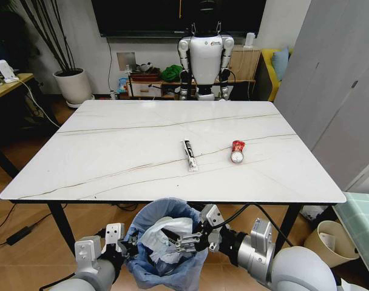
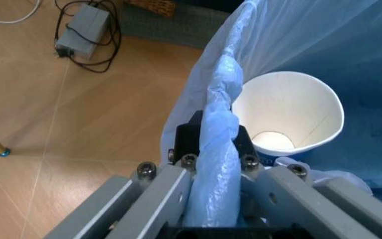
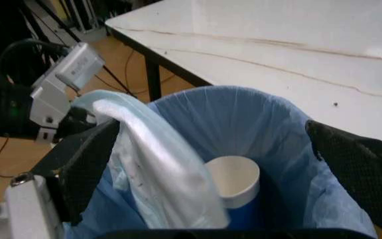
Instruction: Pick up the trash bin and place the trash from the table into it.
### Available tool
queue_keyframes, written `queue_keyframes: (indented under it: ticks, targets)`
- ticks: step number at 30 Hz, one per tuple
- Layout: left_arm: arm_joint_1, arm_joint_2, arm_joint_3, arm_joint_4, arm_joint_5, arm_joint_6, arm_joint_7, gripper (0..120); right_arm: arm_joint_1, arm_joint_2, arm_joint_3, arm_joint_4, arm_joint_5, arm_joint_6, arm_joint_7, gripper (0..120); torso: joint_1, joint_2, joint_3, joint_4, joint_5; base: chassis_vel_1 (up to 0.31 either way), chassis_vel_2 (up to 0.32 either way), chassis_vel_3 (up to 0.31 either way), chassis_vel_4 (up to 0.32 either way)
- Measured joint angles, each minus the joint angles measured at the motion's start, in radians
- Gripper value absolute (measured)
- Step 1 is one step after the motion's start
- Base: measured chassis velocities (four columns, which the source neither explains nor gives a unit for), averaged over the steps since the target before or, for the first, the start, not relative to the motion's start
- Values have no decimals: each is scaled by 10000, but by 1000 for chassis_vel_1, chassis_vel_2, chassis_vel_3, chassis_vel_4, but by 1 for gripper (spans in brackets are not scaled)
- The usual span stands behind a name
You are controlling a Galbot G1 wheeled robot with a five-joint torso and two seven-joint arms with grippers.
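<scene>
The trash bin [image 1: 166, 248], lined with a light-blue bag, hangs below the table's [image 1: 111, 163] near edge. My left gripper [image 2: 216, 149] is shut on its bag-covered rim [image 2: 221, 94]. My right gripper [image 3: 211, 129] is over the bin's mouth and open, fingers [image 3: 88, 164] wide apart. A pale mask [image 3: 157, 164] drapes down against one finger into the bin. A blue-and-white paper cup [image 3: 234, 184] and white papers [image 1: 157, 239] lie inside. On the table remain a black-white stick wrapper [image 1: 189, 154] and a crushed red can [image 1: 237, 152].
A white humanoid robot [image 1: 204, 57] stands beyond the table's far edge. A plant pot [image 1: 73, 85] and a wooden desk [image 1: 5, 82] are at the back left. A grey cabinet [image 1: 336, 91] and a floor basket [image 1: 333, 242] are on the right. A power adapter with cables [image 2: 85, 27] lies on the floor.
</scene>
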Motion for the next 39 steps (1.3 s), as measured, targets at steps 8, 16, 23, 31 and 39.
queue_keyframes:
  ticks: [8,16,23,31,39]
  targets:
    - [44,-22,-27,0,47,0,19,0,-239,-33,-60,163,-6,-234,60,100,0,0,0,0,0,0,0,0,0]
    - [152,-67,-26,0,157,0,70,0,-687,-57,-141,62,-557,-584,395,100,0,0,0,0,1,0,0,0,0]
    - [208,-33,-88,0,157,0,102,0,-906,-307,360,208,-737,-418,305,100,0,0,0,0,1,0,0,0,0]
    - [287,-29,-144,0,244,0,216,0,-1259,-506,594,305,-1087,-304,301,100,0,0,0,0,1,0,0,0,0]
    - [275,-53,-153,0,249,0,253,0,-1755,-536,782,396,-1052,-280,471,100,0,0,0,0,1,0,0,0,0]
